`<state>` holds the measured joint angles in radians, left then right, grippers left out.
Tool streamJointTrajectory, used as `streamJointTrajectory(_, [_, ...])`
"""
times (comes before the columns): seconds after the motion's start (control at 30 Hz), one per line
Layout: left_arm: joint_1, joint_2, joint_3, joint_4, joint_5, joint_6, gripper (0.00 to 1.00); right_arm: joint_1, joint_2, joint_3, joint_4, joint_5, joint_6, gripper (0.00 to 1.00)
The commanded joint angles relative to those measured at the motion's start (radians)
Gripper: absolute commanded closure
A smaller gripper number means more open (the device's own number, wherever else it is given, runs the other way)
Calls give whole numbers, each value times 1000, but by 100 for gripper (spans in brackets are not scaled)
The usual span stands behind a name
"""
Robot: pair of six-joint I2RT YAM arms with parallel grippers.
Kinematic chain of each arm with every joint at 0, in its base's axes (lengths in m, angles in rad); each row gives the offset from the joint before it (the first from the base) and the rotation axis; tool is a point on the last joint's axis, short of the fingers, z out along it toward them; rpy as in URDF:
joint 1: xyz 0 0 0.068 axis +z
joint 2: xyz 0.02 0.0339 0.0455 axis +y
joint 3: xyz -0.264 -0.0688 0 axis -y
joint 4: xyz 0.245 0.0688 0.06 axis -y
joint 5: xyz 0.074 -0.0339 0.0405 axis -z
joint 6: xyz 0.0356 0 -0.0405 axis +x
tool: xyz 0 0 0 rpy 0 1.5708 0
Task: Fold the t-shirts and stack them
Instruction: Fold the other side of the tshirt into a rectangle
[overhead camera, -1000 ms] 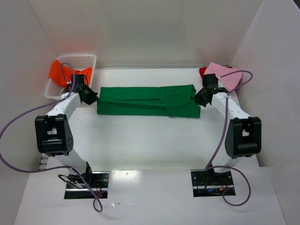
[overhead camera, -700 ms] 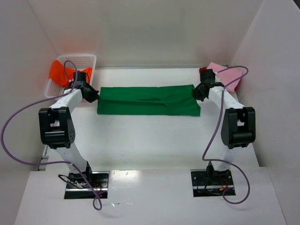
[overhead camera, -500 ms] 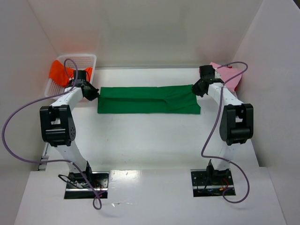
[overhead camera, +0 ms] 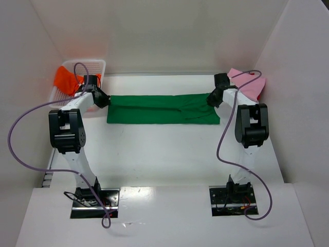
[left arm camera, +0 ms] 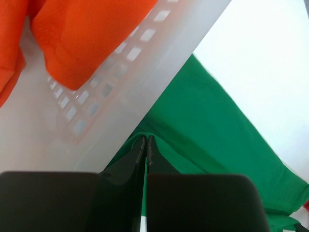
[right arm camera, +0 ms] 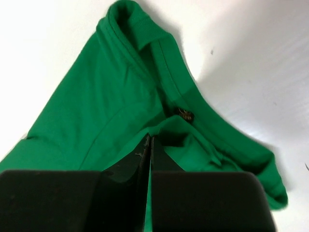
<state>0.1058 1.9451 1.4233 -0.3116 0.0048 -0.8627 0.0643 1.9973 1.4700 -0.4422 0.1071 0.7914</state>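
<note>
The white desk (overhead camera: 154,149) is smooth and faintly glossy, and both arms hide parts of it. Across its far half lies the green t-shirt (overhead camera: 159,109), folded into a long flat band of soft matte knit. In the overhead view the arms cover both of its ends. At the far left corner stands the white mesh basket (overhead camera: 97,64), rigid plastic with square holes, partly hidden by the left arm and a purple cable (overhead camera: 20,134). The pink t-shirt (overhead camera: 249,85) lies flat at the far right corner, its near edge behind the right arm. The orange t-shirt (overhead camera: 64,80) is crumpled in the basket and spills over its left rim; how much lies inside cannot be told. The left end effector (overhead camera: 105,100) is clenched on a pinched ridge at the green t-shirt's left end, just beside the basket wall. The right end effector (overhead camera: 211,100) grips a fold near the ribbed collar at the other end. A small dark speck (right arm camera: 183,115) on that collar, perhaps a label, is too small to make out.
</note>
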Motion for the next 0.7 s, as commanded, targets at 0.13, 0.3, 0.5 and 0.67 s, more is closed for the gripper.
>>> streamJointTrajectory(0.13, [11,49,75,42,-52,21,94,-14,80,146,76,-3,-66,86])
streamJointTrajectory(0.3, [11,38,85,66,-37,21,24,-14,98,208,67,-14,-107,59])
streamJointTrajectory(0.5, [2,6,95,191,143,45,1,-14,36,240,89,-68,-162,36])
streamJointTrajectory(0.67, [-43,27,170,228,264,160,1,-14,-49,152,89,-148,-162,34])
